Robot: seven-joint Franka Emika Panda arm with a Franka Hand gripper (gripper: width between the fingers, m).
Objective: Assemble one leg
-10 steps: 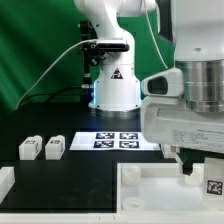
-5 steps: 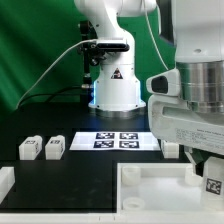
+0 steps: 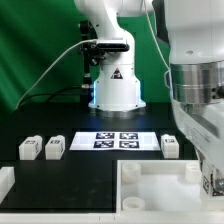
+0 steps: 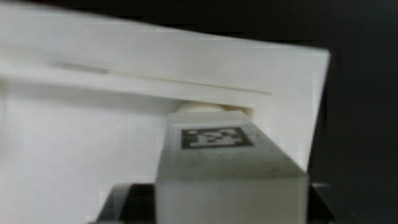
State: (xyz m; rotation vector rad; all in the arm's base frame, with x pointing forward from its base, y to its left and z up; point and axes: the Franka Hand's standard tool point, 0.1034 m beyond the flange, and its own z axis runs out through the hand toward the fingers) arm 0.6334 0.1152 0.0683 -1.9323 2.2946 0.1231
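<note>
My gripper [image 3: 208, 178] is at the exterior view's lower right, over the right end of the large white tray-like piece [image 3: 150, 186]. In the wrist view the gripper [image 4: 224, 205] is shut on a leg [image 4: 222, 165], a chunky white block with its square marker tag facing the camera. The leg's far end meets a raised edge of the tray-like piece [image 4: 107, 120]. Three more legs lie on the black table: two side by side on the left [image 3: 28, 149] [image 3: 54, 148] and one right of the marker board [image 3: 170, 146].
The marker board [image 3: 115, 140] lies flat in the middle, in front of the robot's white base [image 3: 115, 88]. Another white part [image 3: 5, 181] sits at the lower left edge. The arm's bulky wrist fills the exterior view's right side.
The arm's wrist has shifted and turned toward the exterior view's right, uncovering the leg right of the marker board. The held leg stays at about the same spot over the tray-like piece.
</note>
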